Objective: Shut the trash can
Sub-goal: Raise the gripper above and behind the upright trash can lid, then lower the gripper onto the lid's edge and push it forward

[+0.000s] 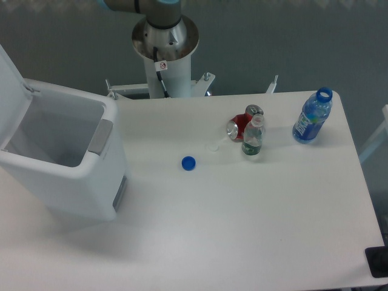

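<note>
Only arm base (165, 45) at top centre, claw out of frame; trash can (66, 160) at left, lid (11, 82) raised upper left, latch panel facing right.

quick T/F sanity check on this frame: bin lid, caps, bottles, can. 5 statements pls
1. The trash can has its lid up. True.
2. A blue cap lies loose on the table. True.
3. The blue bottle has its cap on. True.
4. The red can stands upright by itself at the table's front edge. False: it lies on its side, right behind the small clear bottle.
5. The gripper is in view over the bin. False: only the arm's base column shows; the gripper is out of frame.
</note>
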`<action>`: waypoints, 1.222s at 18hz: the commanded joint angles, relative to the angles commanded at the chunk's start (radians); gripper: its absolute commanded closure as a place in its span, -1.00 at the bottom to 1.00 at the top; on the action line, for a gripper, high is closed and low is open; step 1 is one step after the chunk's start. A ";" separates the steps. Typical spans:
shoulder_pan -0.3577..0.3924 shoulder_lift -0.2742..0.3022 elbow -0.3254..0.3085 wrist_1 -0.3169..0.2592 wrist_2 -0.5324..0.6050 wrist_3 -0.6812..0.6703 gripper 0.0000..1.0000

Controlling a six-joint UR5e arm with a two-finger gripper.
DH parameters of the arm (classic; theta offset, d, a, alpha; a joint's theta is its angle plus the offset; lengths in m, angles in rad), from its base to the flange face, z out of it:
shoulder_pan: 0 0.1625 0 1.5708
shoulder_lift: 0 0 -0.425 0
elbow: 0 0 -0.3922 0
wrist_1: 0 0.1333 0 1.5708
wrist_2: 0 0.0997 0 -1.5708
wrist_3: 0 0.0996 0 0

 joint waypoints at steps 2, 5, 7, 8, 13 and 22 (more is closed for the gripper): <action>0.003 0.003 -0.003 0.000 0.018 -0.009 1.00; 0.005 0.006 -0.002 0.002 0.040 -0.041 1.00; 0.005 0.002 -0.003 0.002 0.060 -0.043 1.00; 0.005 0.000 -0.005 0.002 0.063 -0.044 1.00; 0.050 -0.005 -0.005 0.005 0.063 -0.061 1.00; 0.147 -0.049 -0.009 0.002 0.063 -0.066 1.00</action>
